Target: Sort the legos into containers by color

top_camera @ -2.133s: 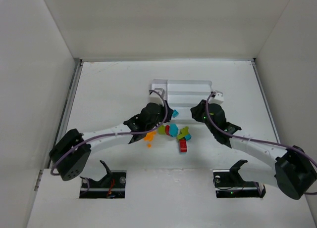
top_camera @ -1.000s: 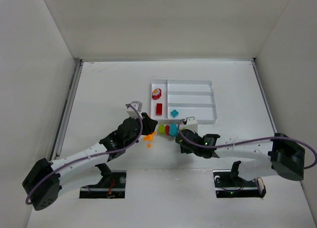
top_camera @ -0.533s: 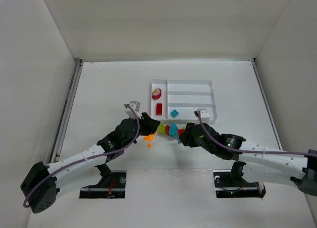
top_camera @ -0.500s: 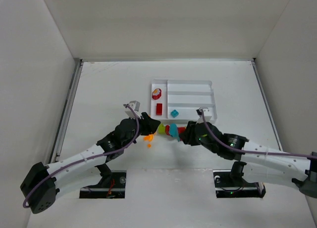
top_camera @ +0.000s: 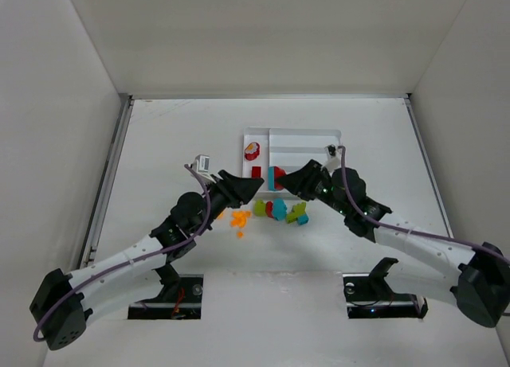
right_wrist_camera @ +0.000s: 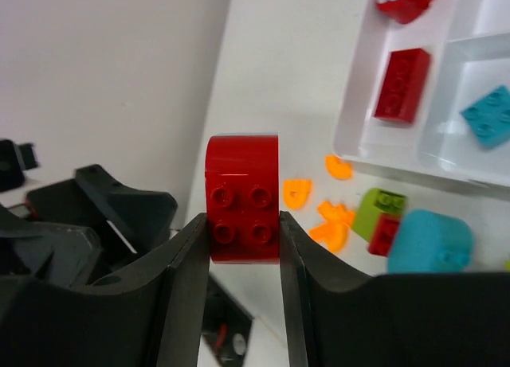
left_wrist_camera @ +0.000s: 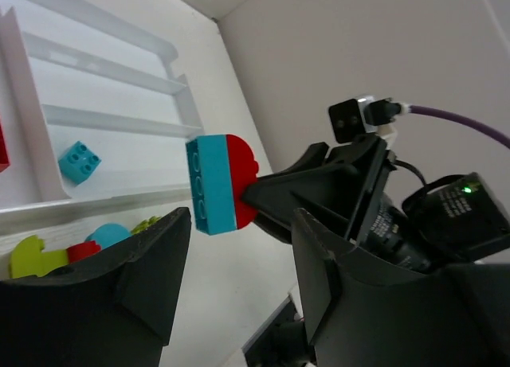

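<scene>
Lifting clear of the table: the right arm has come up from the loose pile (top_camera: 278,210) it was down in 1 second ago.

left gripper (top_camera: 245,186): jaws have gone wide, holding nothing, tips aimed at the stack just beside them.

red-and-teal stack (left_wrist_camera: 223,184): in the air between the 2 grippers, over the tray's near edge.

right gripper (top_camera: 293,181): closed on the red half; the teal half pokes out beyond its fingertips.

My read: 2 colours stuck together, so it can't be binned as is. Left looks set to take the teal half so the 2 arms can pull it apart.

tray (top_camera: 307,131), left to right:
- tall narrow section: 1 round red piece (top_camera: 252,151) and 1 red brick (right_wrist_camera: 402,80)
- nearest long section: 1 teal brick (right_wrist_camera: 492,116)
- other 2 long sections: nothing visible in them

Unsorted on the table beside the tray: orange bits (top_camera: 239,218), plus the lime, teal and red pieces in the pile.
</scene>
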{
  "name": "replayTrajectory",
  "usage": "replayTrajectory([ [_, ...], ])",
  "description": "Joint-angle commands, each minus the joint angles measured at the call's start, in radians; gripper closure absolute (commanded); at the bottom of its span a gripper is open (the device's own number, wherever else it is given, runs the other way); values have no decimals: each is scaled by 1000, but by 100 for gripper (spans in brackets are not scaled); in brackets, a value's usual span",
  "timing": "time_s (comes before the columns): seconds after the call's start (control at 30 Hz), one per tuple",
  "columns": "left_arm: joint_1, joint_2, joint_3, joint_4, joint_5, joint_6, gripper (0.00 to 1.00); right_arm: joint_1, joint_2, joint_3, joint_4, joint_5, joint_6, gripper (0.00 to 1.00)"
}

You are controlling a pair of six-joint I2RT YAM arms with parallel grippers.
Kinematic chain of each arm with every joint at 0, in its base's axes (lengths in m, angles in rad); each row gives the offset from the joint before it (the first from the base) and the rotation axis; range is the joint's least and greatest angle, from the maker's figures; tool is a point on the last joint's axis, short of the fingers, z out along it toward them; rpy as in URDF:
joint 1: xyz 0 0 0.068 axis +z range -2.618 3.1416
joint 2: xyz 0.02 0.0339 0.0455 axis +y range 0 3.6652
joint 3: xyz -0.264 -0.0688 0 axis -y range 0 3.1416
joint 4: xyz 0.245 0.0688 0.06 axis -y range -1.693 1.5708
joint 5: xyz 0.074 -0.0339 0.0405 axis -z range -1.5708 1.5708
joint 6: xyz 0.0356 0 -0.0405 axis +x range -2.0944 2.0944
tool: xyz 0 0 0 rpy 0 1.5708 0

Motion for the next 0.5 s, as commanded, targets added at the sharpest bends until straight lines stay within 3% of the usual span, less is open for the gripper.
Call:
replayTrajectory([
  [0.0,15,3,-27,142,15,-64,48,-27,44,12,266,-129,125,69],
  [0.23,72,44,-41,185,48,-113,47,-61,121,-19,456,-204,260,68],
  [0.47,120,124,-41,280,96,-164,47,-58,162,-19,513,-227,303,68],
])
